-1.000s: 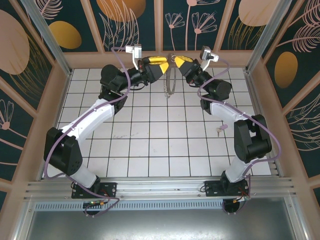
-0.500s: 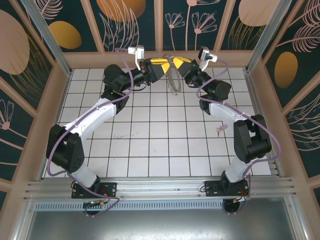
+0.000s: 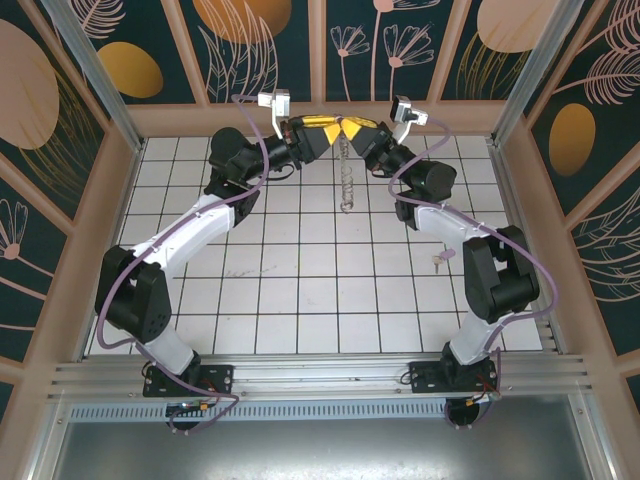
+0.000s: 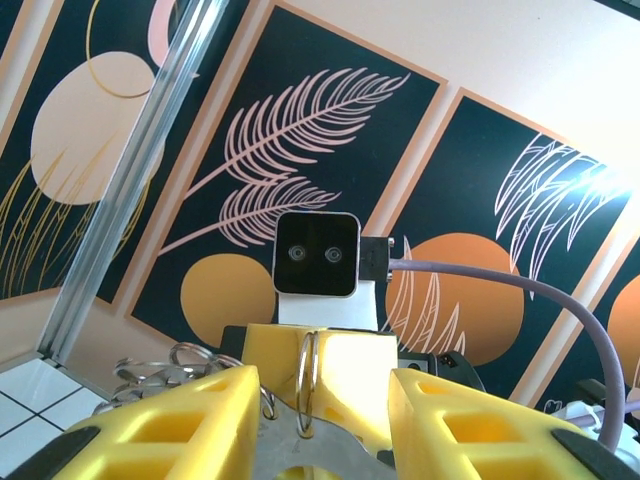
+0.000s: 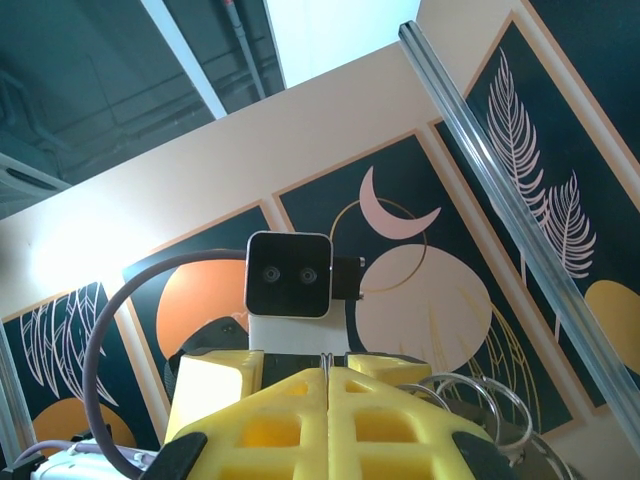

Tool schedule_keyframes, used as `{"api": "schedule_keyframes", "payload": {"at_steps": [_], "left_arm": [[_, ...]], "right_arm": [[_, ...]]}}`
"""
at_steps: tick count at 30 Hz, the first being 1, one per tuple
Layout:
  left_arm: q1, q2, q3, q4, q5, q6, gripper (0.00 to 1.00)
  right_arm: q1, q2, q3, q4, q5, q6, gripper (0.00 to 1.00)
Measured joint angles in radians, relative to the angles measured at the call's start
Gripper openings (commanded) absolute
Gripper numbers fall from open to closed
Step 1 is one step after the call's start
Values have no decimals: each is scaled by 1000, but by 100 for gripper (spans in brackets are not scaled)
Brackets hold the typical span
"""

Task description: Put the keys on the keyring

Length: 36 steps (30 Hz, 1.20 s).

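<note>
The right tool (image 3: 352, 127), jaws pressed together, pinches the keyring (image 3: 346, 175), which hangs edge-on just below it. The left tool (image 3: 333, 124), jaws spread, meets it tip to tip. The back wall (image 3: 180, 118) edges close beyond both, with open tabletop (image 3: 300, 290) beneath.

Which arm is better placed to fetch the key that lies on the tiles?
Probably left: the left gripper stands open, while the right gripper is shut on the keyring. The key lies nearer the right arm, though.
</note>
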Motion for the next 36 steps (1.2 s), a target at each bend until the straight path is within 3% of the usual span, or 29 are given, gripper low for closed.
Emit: {"api": "schedule_keyframes", "payload": {"at_steps": [8,17,19,20,22,26,29,36], "left_arm": [[0,13,8,27,0,-13,25],[2,21,9,49,-6,-27,1],[2,21,9,49,-5,-26,0],[2,21,9,49,-2,-24,0],[2,21,13,27,-2,-4,0],[2,21,39,-119,5,109,0],[2,21,100,-292,26,238,0],[2,21,291,-678,92,553,0]], "right_arm": [[5,1,0,0,-13,10,0],[5,2,0,1,-14,16,2],[4,2,2,0,-14,20,32],[2,2,2,-2,-14,16,42],[-16,-1,2,-3,-19,16,50],[-92,-58,-33,-82,-38,-9,52],[-156,-128,-37,-238,-75,-84,52],[-174,-257,53,-741,-216,-438,48]]}}
